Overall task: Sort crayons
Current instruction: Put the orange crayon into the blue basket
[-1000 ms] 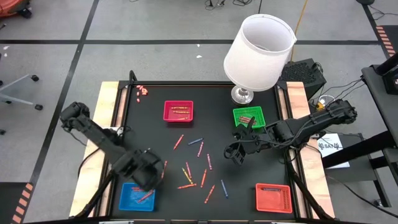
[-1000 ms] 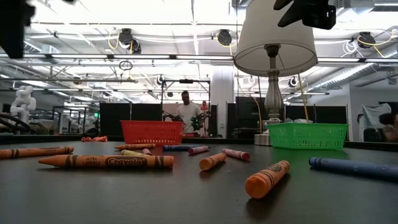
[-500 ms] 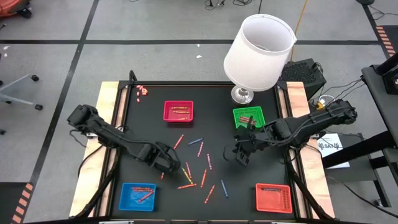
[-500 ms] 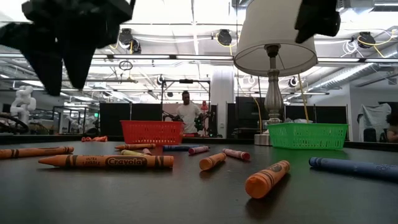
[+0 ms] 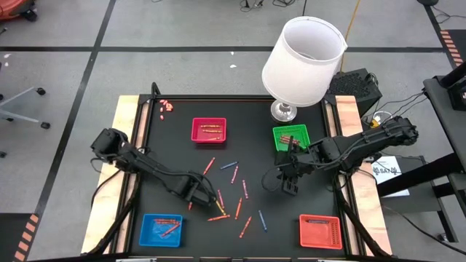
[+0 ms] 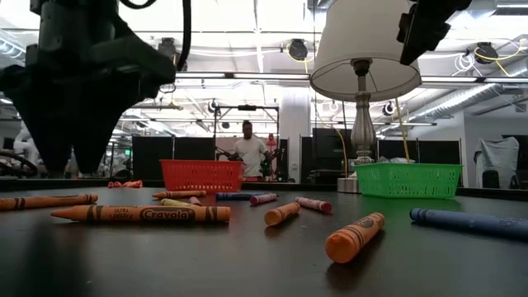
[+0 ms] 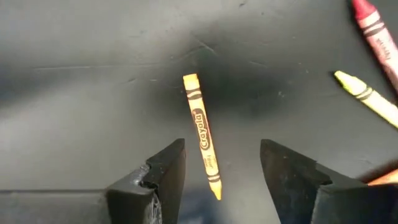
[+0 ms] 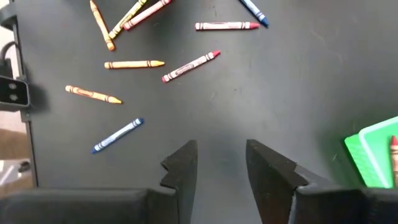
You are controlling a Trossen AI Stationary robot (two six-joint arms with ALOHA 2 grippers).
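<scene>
Above orange crayon [image 7: 202,134] | left pincer [image 7: 222,163] released, straddling | bare mat [image 7: 93,93] beside

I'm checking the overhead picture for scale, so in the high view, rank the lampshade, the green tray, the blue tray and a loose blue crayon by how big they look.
1. Lampshade, largest, though it stands nearer the camera.
2. Blue tray and green tray: look about alike, so unranked.
3. Blue crayon, smallest.
</scene>
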